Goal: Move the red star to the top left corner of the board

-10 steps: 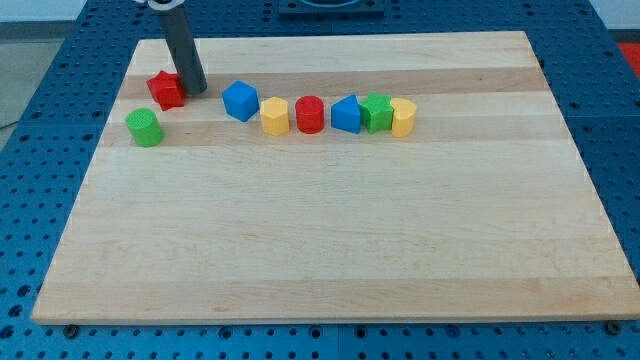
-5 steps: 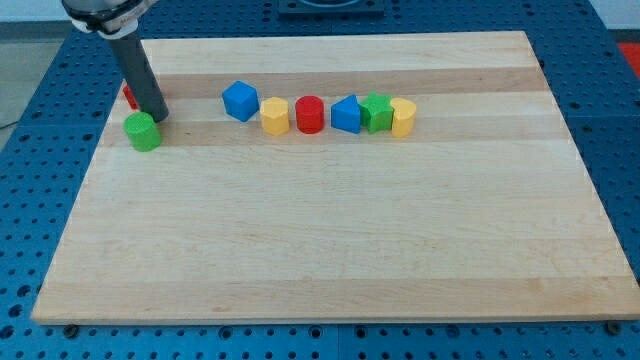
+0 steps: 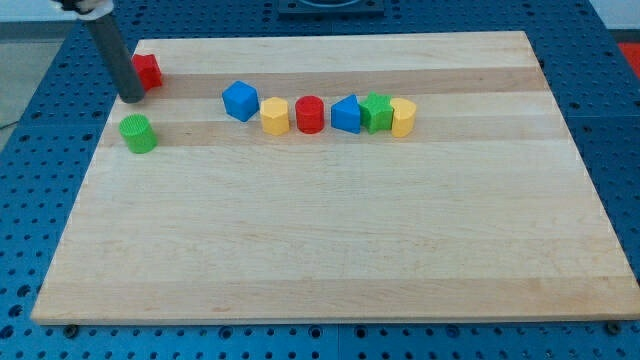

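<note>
The red star (image 3: 148, 70) lies near the board's top left corner, partly hidden by the dark rod on its left side. My tip (image 3: 131, 98) rests on the board just below and left of the star, close to it, and above the green cylinder (image 3: 137, 133).
A row of blocks sits to the right: blue block (image 3: 240, 100), yellow block (image 3: 275, 116), red cylinder (image 3: 309, 114), blue triangular block (image 3: 346, 114), green block (image 3: 377, 111), yellow block (image 3: 402, 117). The wooden board's left edge (image 3: 95, 170) is close to the tip.
The rod swept from the star's right side to its left. The red star moved left and up towards the corner. The green cylinder shifted slightly left.
</note>
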